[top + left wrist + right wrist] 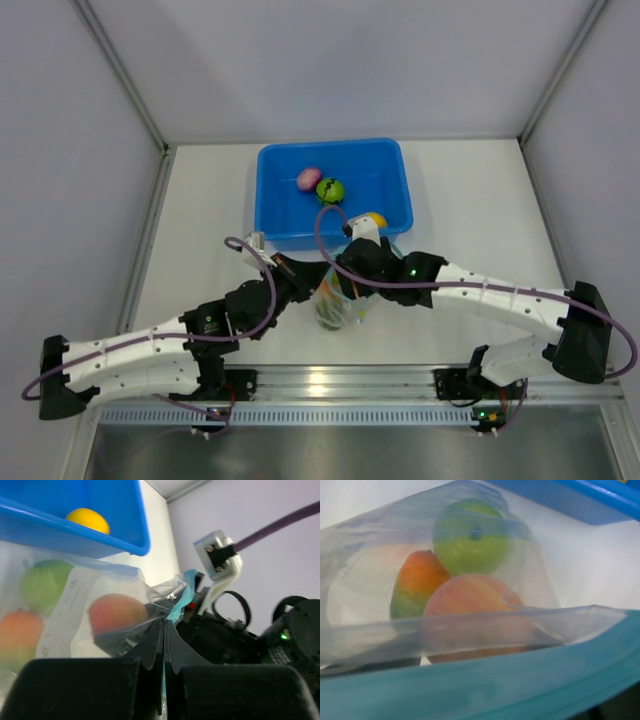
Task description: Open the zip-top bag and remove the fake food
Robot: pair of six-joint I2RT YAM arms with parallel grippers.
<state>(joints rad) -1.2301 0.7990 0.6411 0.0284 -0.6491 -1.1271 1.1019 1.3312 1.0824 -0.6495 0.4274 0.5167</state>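
Note:
The zip-top bag (338, 305) lies between my two grippers, in front of the blue tub. My left gripper (164, 622) is shut on the bag's teal zipper strip (180, 605); it also shows in the top view (308, 285). My right gripper (352, 272) sits at the bag's other side. In the right wrist view the teal strip (470, 690) hides its fingers, which are wide apart. Inside the bag are a lime green fruit (470, 535), a red-yellow fruit (415, 585) and a peach-orange fruit (475, 610).
The blue tub (265, 200) stands just behind the bag and holds a purple-pink fruit (310, 179), a dark green striped fruit (330, 190) and a yellow fruit (372, 218). Grey walls close in the table at the back and on both sides.

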